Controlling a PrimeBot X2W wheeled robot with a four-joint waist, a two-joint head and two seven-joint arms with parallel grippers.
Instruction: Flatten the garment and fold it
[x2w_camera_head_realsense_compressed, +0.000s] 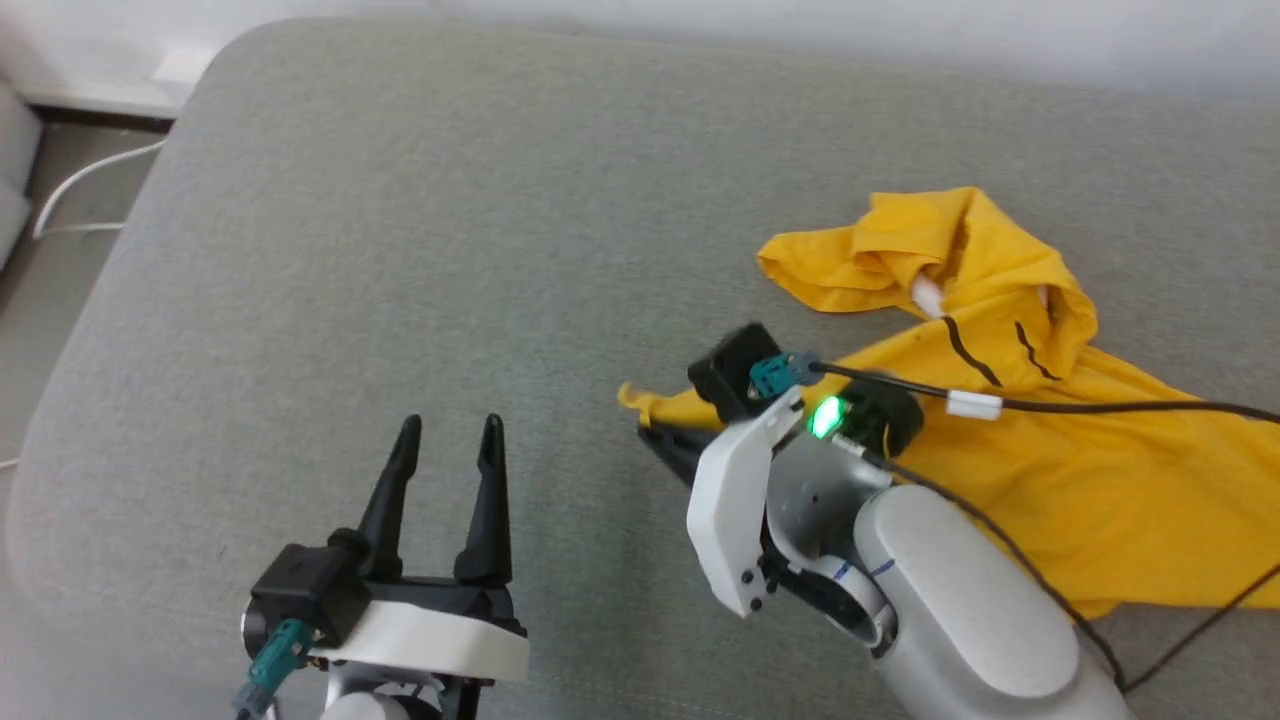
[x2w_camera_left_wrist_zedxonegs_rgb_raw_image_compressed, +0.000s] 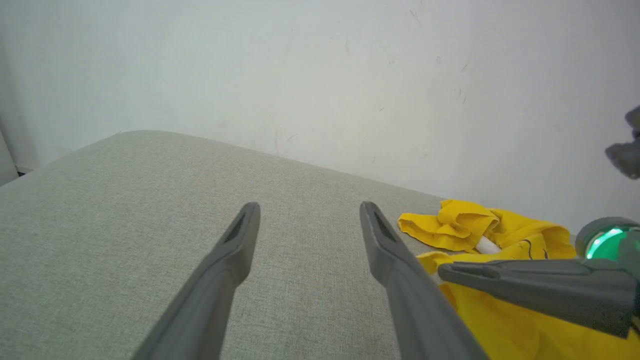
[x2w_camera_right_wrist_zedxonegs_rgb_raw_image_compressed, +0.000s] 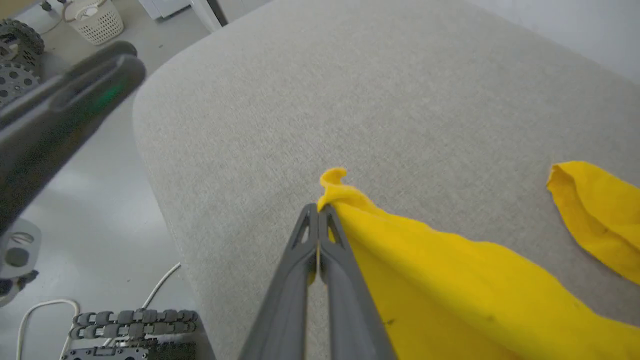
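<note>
The garment (x2w_camera_head_realsense_compressed: 1060, 470), a mustard-yellow T-shirt, lies crumpled on the right side of the grey cushion (x2w_camera_head_realsense_compressed: 450, 230), black marks showing near its bunched top. My right gripper (x2w_camera_head_realsense_compressed: 650, 432) is shut on the shirt's left corner, which curls up just past the fingertips. In the right wrist view that gripper (x2w_camera_right_wrist_zedxonegs_rgb_raw_image_compressed: 318, 212) pinches the yellow corner and the garment (x2w_camera_right_wrist_zedxonegs_rgb_raw_image_compressed: 450, 285) trails off to the right. My left gripper (x2w_camera_head_realsense_compressed: 450, 430) stands open over bare cushion, left of the shirt. From the left wrist, its gripper (x2w_camera_left_wrist_zedxonegs_rgb_raw_image_compressed: 308, 210) is open and holds nothing, with the garment (x2w_camera_left_wrist_zedxonegs_rgb_raw_image_compressed: 500, 230) at right.
A black cable (x2w_camera_head_realsense_compressed: 1100, 405) crosses over the shirt. The cushion's rounded left edge drops to the floor, where a white cable (x2w_camera_head_realsense_compressed: 80, 200) lies. A white basket (x2w_camera_right_wrist_zedxonegs_rgb_raw_image_compressed: 97, 20) and tracked parts (x2w_camera_right_wrist_zedxonegs_rgb_raw_image_compressed: 135, 320) sit on the floor. A pale wall (x2w_camera_left_wrist_zedxonegs_rgb_raw_image_compressed: 320, 75) stands behind the cushion.
</note>
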